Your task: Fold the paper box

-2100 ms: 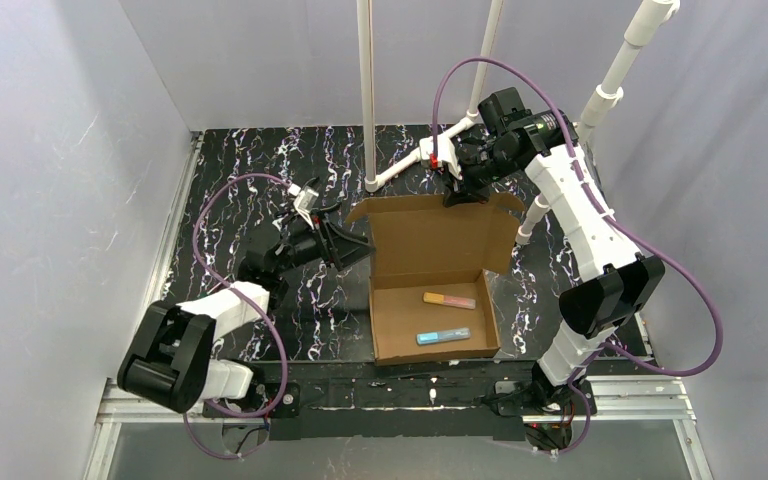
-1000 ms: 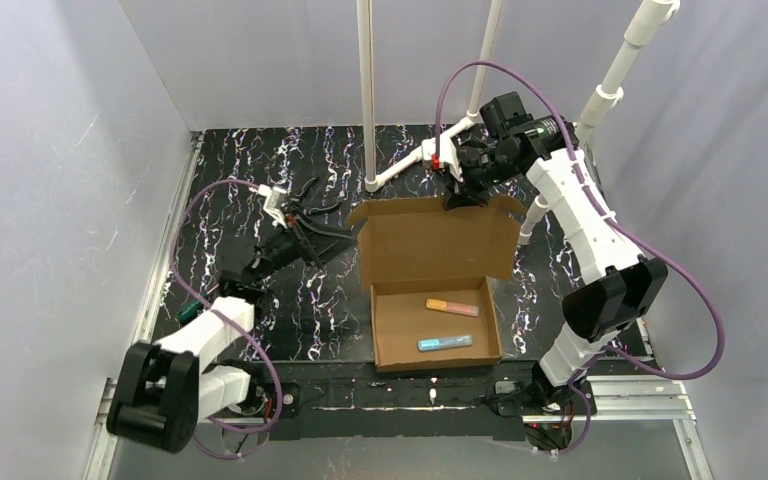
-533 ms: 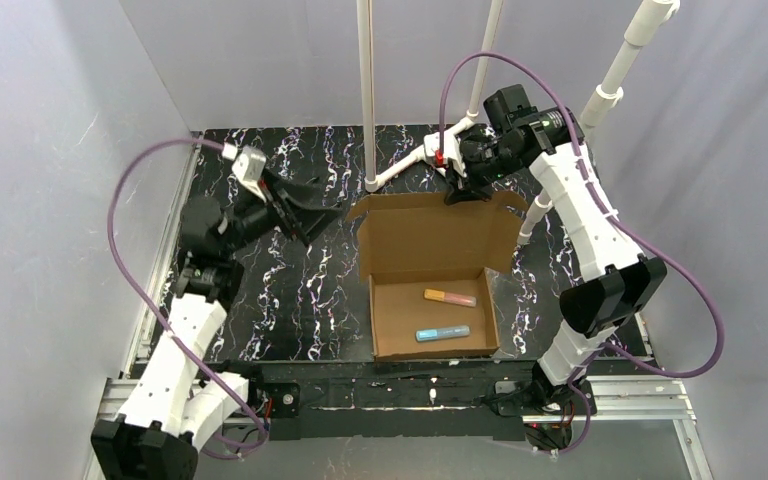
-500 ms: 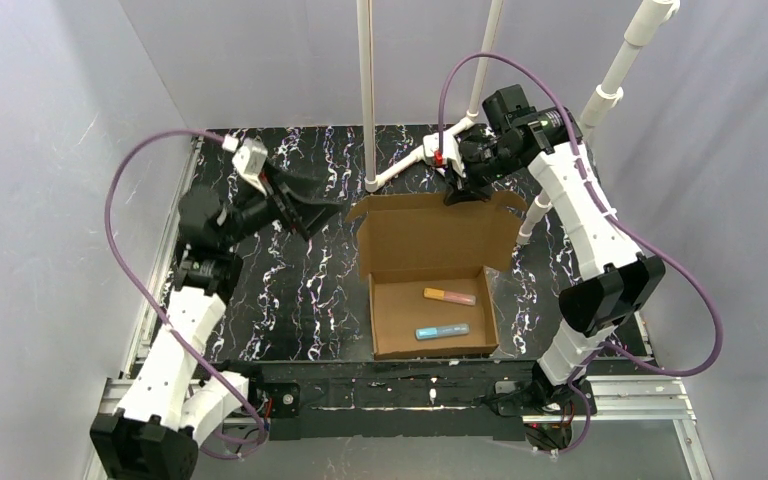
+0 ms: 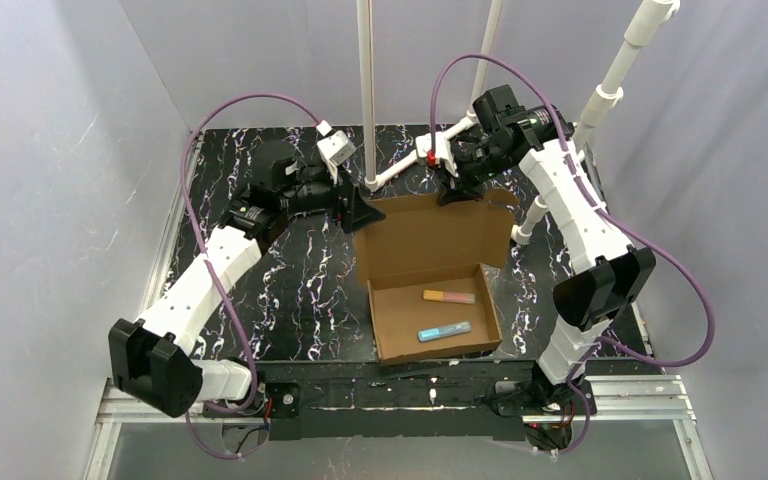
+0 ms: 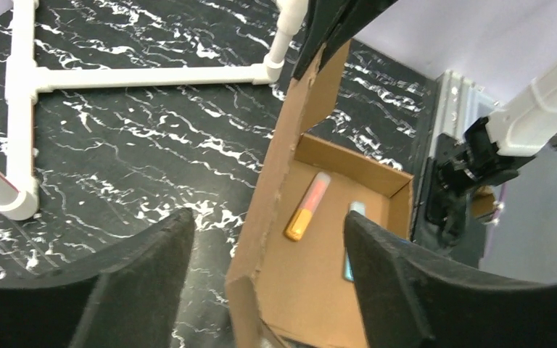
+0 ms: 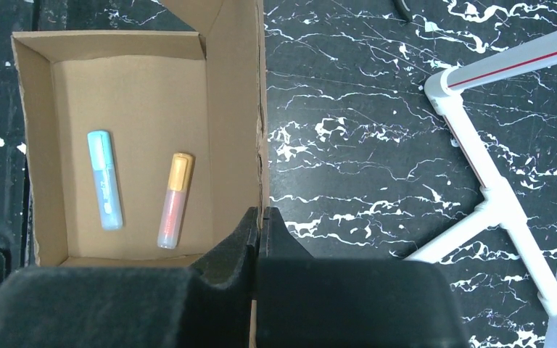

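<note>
Nearest the arm bases sits the paper box, its long axis running left to right, with an orange marker and a blue marker inside. Behind them the lid stands up. The right gripper is clamped on its far top edge, and the left gripper, jaws apart, straddles its left corner, probably the nearer arm for that side flap.

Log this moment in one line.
right gripper: shut on paper box lid's top edge | left gripper: open, astride lid's side edge | inside: two markers

Blk marble-look tabletop, pale grey walls, white PVC pipes at rear
</note>
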Tool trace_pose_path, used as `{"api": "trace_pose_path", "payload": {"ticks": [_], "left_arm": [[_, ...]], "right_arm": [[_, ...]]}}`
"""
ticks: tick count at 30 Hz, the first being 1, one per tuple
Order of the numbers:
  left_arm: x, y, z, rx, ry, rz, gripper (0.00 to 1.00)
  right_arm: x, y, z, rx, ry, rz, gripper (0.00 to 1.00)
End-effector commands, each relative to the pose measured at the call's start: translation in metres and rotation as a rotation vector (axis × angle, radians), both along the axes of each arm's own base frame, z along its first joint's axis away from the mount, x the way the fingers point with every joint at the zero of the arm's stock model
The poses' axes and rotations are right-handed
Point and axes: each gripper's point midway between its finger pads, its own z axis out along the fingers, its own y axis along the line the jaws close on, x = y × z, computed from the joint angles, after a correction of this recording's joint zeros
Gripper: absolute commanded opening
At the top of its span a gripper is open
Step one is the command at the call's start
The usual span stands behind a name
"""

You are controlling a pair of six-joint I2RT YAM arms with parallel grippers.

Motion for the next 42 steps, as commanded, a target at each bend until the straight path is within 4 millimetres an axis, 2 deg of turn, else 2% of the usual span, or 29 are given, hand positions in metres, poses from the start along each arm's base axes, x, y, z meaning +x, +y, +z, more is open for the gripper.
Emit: {"api": "trace_pose_path", "payload": {"ticks": [1,9,12,13,14,15,16,18,20,22,26,29,30,32,33,36,38,40,42], "left_arm": [[0.004,-0.002,0.013,0.035,-0.064,-0.021,0.66],[-0.004,-0.013,-0.003,0.089,-0.051,-0.092,0.38],[-0.002,-0.013,-0.004,0.11,-0.078,-0.08,0.15],[-0.001,-0.012,-0.003,0.118,-0.087,-0.071,0.05],[0.002,-0.009,-0.003,0.131,-0.098,-0.054,0.0],[0.005,-0.005,-0.003,0.146,-0.113,-0.029,0.0],[0.007,-0.001,-0.002,0.161,-0.134,-0.006,0.0],[0.01,0.009,-0.005,0.195,-0.189,0.038,0.0],[0.009,0.019,-0.007,0.225,-0.253,0.067,0.0],[0.009,0.029,-0.01,0.25,-0.29,0.11,0.0],[0.006,0.043,-0.005,0.257,-0.337,0.169,0.0],[0.004,0.051,0.001,0.255,-0.361,0.209,0.0],[0.004,0.054,0.003,0.257,-0.367,0.222,0.0],[0.006,0.061,0.006,0.267,-0.387,0.261,0.0],[0.007,0.064,0.008,0.268,-0.4,0.278,0.0],[0.011,0.069,0.016,0.262,-0.429,0.303,0.0],[0.012,0.069,0.02,0.255,-0.428,0.303,0.0],[0.01,0.065,0.024,0.231,-0.427,0.285,0.0],[0.009,0.061,0.024,0.212,-0.416,0.266,0.0]], "right_arm": [[-0.004,0.011,0.01,0.045,0.011,0.024,0.01],[0.005,0.017,0.009,0.056,0.024,0.006,0.01],[0.006,0.019,0.007,0.055,0.03,0.0,0.01],[0.007,0.019,0.007,0.054,0.03,-0.004,0.01],[0.007,0.019,0.008,0.054,0.031,-0.014,0.01],[0.009,0.018,0.01,0.053,0.027,-0.036,0.08],[0.012,0.016,0.013,0.053,0.018,-0.066,0.23],[0.012,0.01,0.024,0.059,0.007,-0.149,0.78],[0.005,0.0,0.036,0.082,-0.007,-0.189,0.97],[-0.002,-0.014,0.05,0.127,-0.015,-0.243,0.98],[-0.001,-0.049,0.072,0.24,-0.039,-0.404,0.98],[0.009,-0.068,0.057,0.252,-0.079,-0.521,0.98],[0.011,-0.073,0.04,0.235,-0.069,-0.558,0.97],[0.018,-0.082,0.025,0.224,-0.088,-0.628,0.85],[0.023,-0.087,0.021,0.223,-0.105,-0.666,0.76],[0.04,-0.096,0.012,0.234,-0.142,-0.77,0.37],[0.055,-0.101,0.006,0.231,-0.159,-0.826,0.2],[0.073,-0.1,-0.003,0.23,-0.162,-0.857,0.11],[0.089,-0.092,-0.005,0.258,-0.185,-0.856,0.08]]}}
